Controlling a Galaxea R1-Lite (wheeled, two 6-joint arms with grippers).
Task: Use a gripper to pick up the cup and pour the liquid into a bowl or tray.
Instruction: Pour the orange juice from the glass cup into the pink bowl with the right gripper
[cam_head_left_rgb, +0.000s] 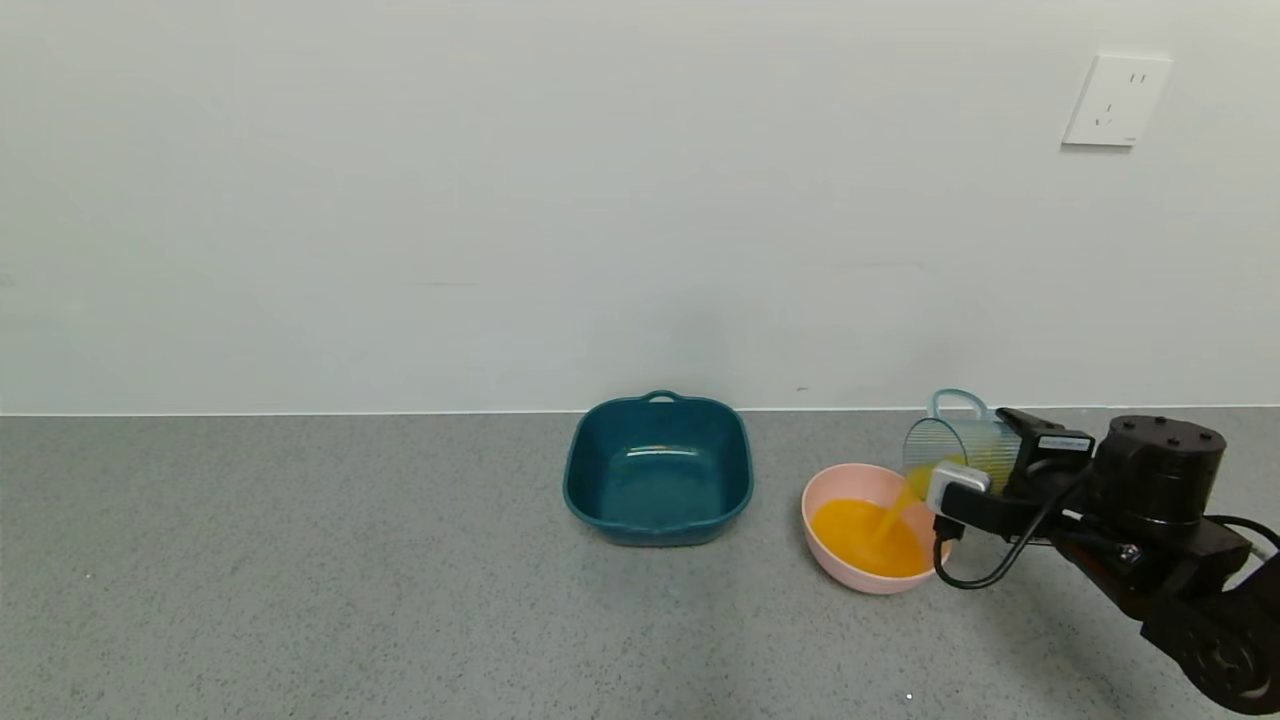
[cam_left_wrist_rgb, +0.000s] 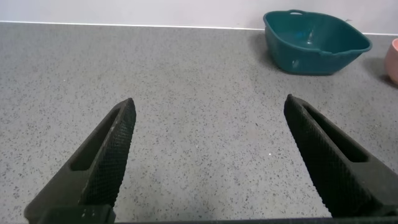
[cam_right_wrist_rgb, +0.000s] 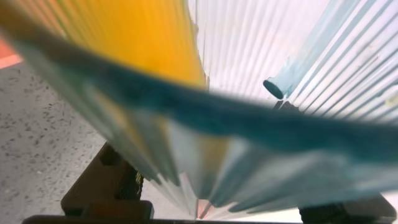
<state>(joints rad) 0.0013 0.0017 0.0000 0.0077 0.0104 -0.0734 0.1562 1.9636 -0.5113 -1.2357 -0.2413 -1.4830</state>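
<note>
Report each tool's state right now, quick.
Left tool: open, holding nothing, above the grey speckled counter.
Right tool: shut on the ribbed translucent blue-green plastic cup, tipped over the round pink bowl.

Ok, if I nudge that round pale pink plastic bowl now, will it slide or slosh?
The round pale pink plastic bowl looks light and glossy, so it would probably slide on the speckled grey counter. The opaque orange liquid pooled inside would likely slosh. The right gripper is tipping the ribbed translucent cup over it, so moving it risks spilling.
</note>
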